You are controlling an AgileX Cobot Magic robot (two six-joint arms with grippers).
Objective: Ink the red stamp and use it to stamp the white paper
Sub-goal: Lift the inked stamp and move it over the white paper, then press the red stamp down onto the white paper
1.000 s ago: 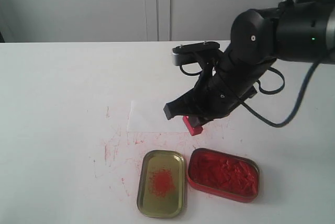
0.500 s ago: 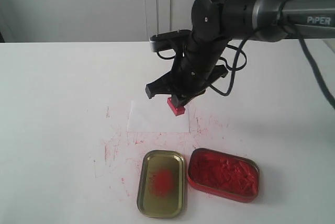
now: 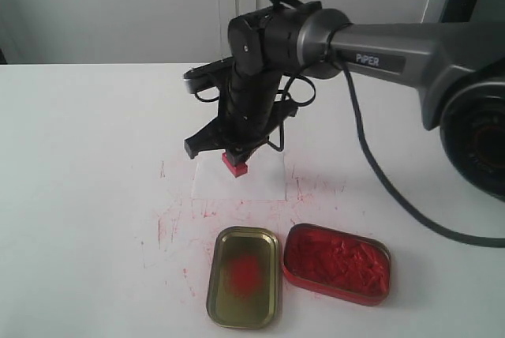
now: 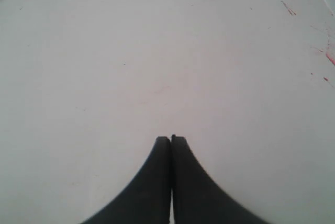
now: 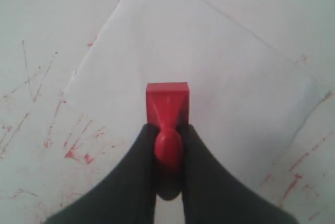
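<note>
Over the white paper (image 3: 264,182), the right pincer (image 5: 168,130) clamps the red stamp (image 5: 167,100) by its handle, base facing down for a flat press; the left pincer (image 4: 171,139) sits closed, empty.

Left end effector (image 4: 171,139) closed, white table (image 4: 157,51), faint, perhaps red, flecks (image 4: 327,56)

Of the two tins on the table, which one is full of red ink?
The red-walled tin on the right in the exterior view, its inside covered with ink. The other tin, beside it, is yellowish with only a red smudge in the middle.
</note>
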